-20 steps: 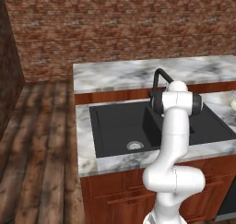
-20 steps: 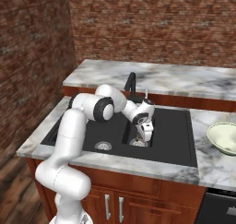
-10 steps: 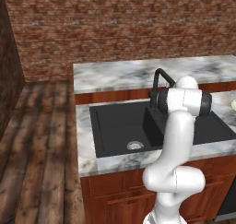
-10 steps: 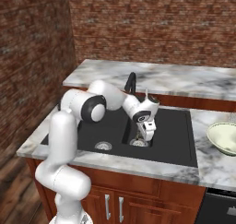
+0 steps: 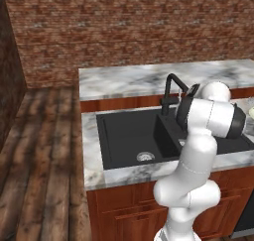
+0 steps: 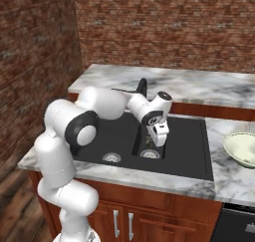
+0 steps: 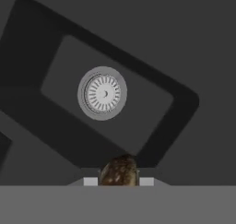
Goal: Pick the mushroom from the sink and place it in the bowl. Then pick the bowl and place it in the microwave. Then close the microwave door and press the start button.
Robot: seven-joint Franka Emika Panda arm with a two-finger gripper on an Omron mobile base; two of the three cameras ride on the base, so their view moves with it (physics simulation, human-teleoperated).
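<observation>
The gripper [image 6: 158, 137] is pinching the mushroom [image 7: 119, 171] between its fingertips above the right basin of the sink [image 6: 191, 156], so the pick appears done, while the bowl [image 6: 242, 149] is waiting empty on the counter and every later step is remaining

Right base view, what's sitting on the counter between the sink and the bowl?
Nothing. In the right base view only bare marble counter separates the sink from the bowl.
</observation>
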